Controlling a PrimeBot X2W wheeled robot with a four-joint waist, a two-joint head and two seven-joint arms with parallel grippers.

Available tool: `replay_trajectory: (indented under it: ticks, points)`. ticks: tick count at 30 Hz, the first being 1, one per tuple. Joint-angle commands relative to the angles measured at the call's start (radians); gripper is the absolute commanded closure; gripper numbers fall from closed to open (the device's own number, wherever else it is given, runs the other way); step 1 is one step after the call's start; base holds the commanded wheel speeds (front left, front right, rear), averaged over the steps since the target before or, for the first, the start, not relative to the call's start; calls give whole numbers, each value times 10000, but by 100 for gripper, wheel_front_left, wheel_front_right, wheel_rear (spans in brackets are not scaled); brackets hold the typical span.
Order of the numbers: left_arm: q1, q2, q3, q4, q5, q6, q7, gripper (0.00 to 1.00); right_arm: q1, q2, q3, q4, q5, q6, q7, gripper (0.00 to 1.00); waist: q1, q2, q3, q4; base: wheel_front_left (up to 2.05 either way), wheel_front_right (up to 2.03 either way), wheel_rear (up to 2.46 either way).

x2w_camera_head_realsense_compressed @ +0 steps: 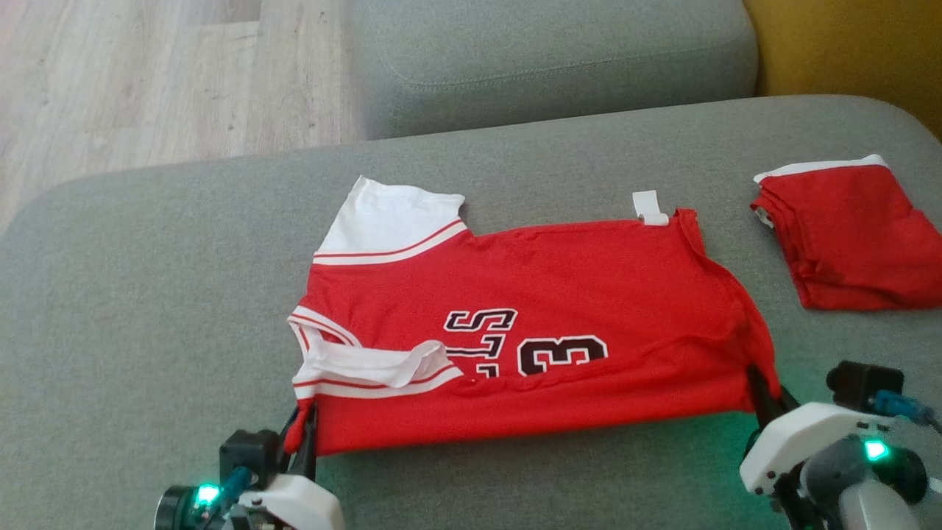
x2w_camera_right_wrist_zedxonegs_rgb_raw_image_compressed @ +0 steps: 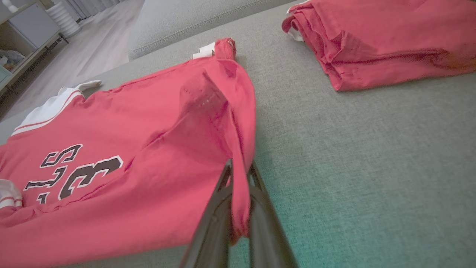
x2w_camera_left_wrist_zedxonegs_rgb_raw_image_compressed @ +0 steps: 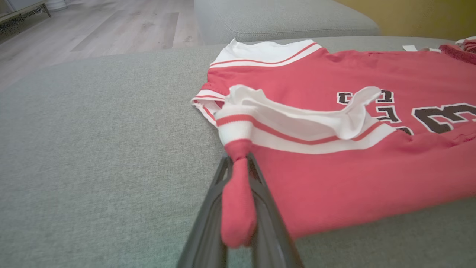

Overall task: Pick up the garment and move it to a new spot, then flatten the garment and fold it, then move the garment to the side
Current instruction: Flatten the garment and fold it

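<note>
Garment flat on cushion, stretched between both finger pairs. Left gripper pinches near sleeve-side corner; right gripper pinches near hem corner. Judgement: relocation and flattening done; folding under way, side move left.

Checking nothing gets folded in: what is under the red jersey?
The red jersey lies on the grey sofa cushion; whatever sits beneath its middle is hidden.

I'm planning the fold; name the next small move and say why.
Probably open both grippers and let go of the corners, as the near side is already folded over: the left gripper and right gripper are each shut on a near corner of the jersey, which lies fairly flat.
</note>
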Motion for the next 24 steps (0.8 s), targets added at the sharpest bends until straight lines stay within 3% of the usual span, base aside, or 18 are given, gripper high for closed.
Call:
replay_trajectory:
  ticks: [1,2,3,4,5,9,14,18,24]
  points:
    - [-213,247,325,-402,-52,123,-9,100,-259,-64,183,-576,4,-7,0,100,0,-1,53,-8,0,0,0]
    - [-200,246,320,-472,-60,144,7,100,-243,-64,119,-716,54,-7,-54,100,0,-1,81,-8,0,0,0]
    - [-198,241,314,-527,-70,157,18,93,-250,-64,73,-864,39,-7,-173,50,0,-1,105,-5,0,0,0]
    - [-199,243,312,-568,-75,178,34,61,-256,-64,57,-972,106,-7,-270,0,0,-1,126,-2,0,0,0]
    - [-202,247,313,-597,-73,214,52,0,-274,-64,96,-1074,208,-7,-385,0,0,-1,145,-2,0,0,0]
    - [-282,226,540,-785,-39,596,-328,0,-384,-64,254,-1429,360,-7,-1399,0,0,-1,217,-13,0,0,0]
    - [-432,-44,1241,-1160,-205,1018,-1814,0,-471,-64,910,-1728,532,-7,-3314,0,0,-1,380,-118,0,0,0]
    - [-553,-310,1589,-1796,-210,780,-2071,0,-449,-64,1321,-1789,392,-7,-4288,0,0,-1,542,-188,0,0,0]
    - [-781,-750,2147,-3418,561,-130,-2087,0,-695,-64,1832,-1723,375,-7,-4819,0,0,-1,1026,-466,0,0,0]
